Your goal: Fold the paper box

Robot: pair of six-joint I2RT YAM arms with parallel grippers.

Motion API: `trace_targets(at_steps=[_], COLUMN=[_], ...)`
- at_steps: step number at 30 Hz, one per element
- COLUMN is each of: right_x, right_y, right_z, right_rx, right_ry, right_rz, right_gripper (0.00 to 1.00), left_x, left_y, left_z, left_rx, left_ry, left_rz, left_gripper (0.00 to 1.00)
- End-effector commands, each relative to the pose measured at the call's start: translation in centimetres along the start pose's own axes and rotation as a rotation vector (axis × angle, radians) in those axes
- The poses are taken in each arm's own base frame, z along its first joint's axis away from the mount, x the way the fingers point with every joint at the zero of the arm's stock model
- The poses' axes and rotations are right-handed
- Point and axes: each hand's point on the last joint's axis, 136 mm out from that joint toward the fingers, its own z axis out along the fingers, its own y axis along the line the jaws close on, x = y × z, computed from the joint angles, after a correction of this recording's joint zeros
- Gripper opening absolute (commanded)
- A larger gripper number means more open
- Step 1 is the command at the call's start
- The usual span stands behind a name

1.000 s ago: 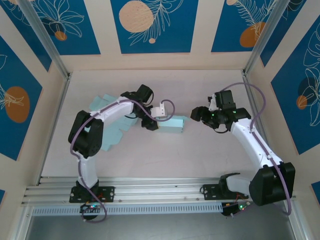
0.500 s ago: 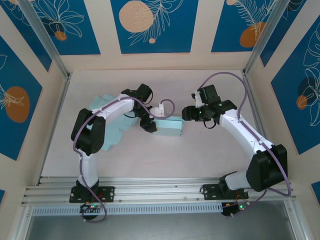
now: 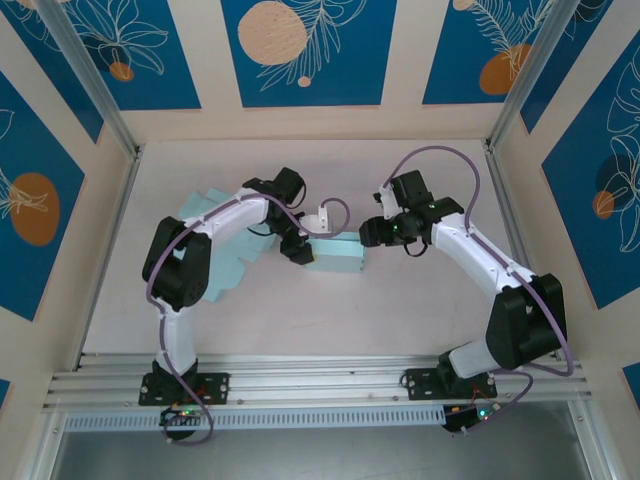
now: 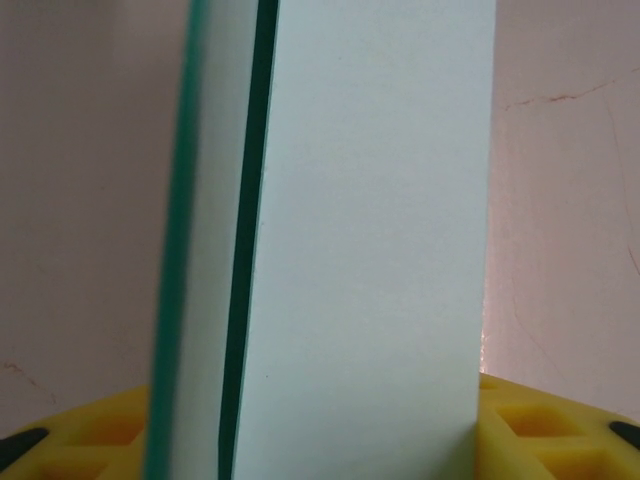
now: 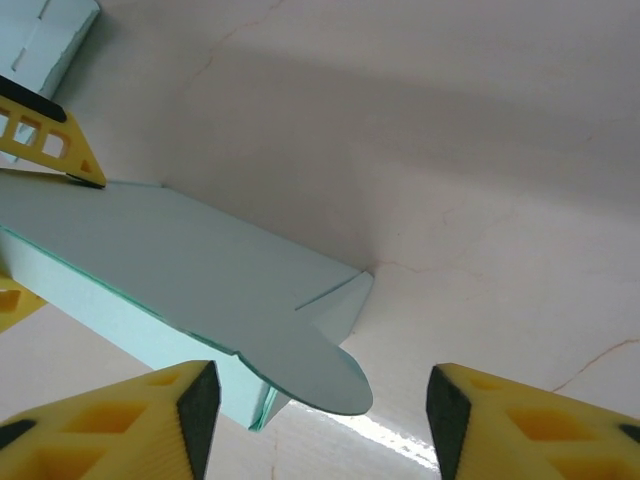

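The light teal paper box (image 3: 340,257) lies on the table between the two arms, with a narrow gap along one panel (image 4: 250,250). My left gripper (image 3: 298,249) is at its left end, shut on it. Its yellow fingers (image 4: 560,425) press both sides of the box (image 4: 370,250), and one of those fingers (image 5: 50,150) is also in the right wrist view. My right gripper (image 3: 371,232) hovers open just off the right end. The box (image 5: 170,250) has a rounded tab (image 5: 320,378) sticking out there, in line with the gap of the right gripper (image 5: 320,420) but touching neither finger.
Flat teal box blanks (image 3: 215,255) lie on the table under the left forearm, and their edge (image 5: 50,35) is in the right wrist view. Patterned walls close in the back and both sides. A metal rail (image 3: 320,380) runs along the front.
The right arm has swung left, from well right of the box up to its right end, with its jaws narrowed a little. The left gripper stays at the box's left end.
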Motion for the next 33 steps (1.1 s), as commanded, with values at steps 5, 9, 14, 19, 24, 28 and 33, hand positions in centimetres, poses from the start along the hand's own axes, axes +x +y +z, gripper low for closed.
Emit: trace_targets(at_steps=[5,9,14,19,24,28,33], right_x=[-0.7,-0.6,-0.6,-0.6,-0.9,-1.2,-1.3], right_y=[2.1,2.6,2.7,1.7,1.6,2.2,2.8], right_z=[-0.7,-0.8,-0.5,0.0,0.7,0.7,0.8], right_rx=[-0.054,-0.058,-0.053,-0.008,-0.006,-0.026,-0.033], right_ry=[0.003,0.012,0.014,0.016,0.029,0.024,0.028], right_rz=[0.007,0.039,0.054,0.053,0.067,0.075,0.085], right_gripper=[0.37,0.3,0.28,0.29,0.24,0.13,0.1], left_x=[-0.1,-0.2,-0.4,-0.3,-0.3,-0.3,-0.2], left_y=[0.7,0.9,0.8,0.6,0.7,0.8,0.9], left_z=[-0.2,-0.2,-0.1,-0.1,-0.1,-0.1,-0.1], left_rx=[-0.014,-0.035,-0.039,-0.032,-0.037,-0.044,-0.056], left_ry=[-0.012,-0.026,-0.032,-0.032,-0.031,-0.027,-0.018], left_rz=[-0.031,-0.044,-0.038,-0.029,-0.027,-0.027,-0.022], left_gripper=[0.51,0.5,0.5,0.5,0.5,0.5,0.49])
